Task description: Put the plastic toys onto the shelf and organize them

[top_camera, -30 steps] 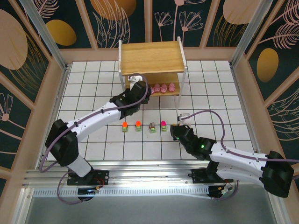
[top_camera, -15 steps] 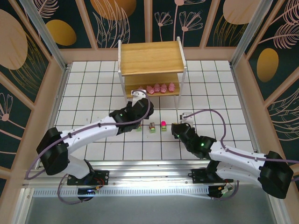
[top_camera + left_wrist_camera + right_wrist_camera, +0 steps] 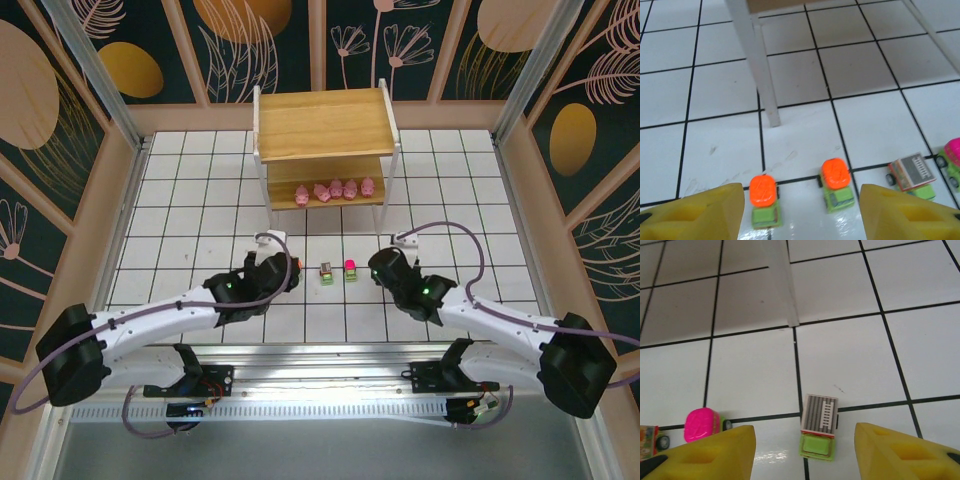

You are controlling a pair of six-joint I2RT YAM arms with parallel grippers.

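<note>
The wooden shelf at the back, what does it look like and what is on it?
The shelf is a small two-tier unit: two light wooden boards in a thin white frame with white legs. It stands upright on the white tiled table, at the far middle. Five pale pink toys sit in a row along the front of its lower board.

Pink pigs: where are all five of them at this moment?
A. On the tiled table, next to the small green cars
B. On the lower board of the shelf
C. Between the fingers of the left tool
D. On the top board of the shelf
B: in the top view the five pink pigs stand in a row on the lower board of the shelf.
</note>
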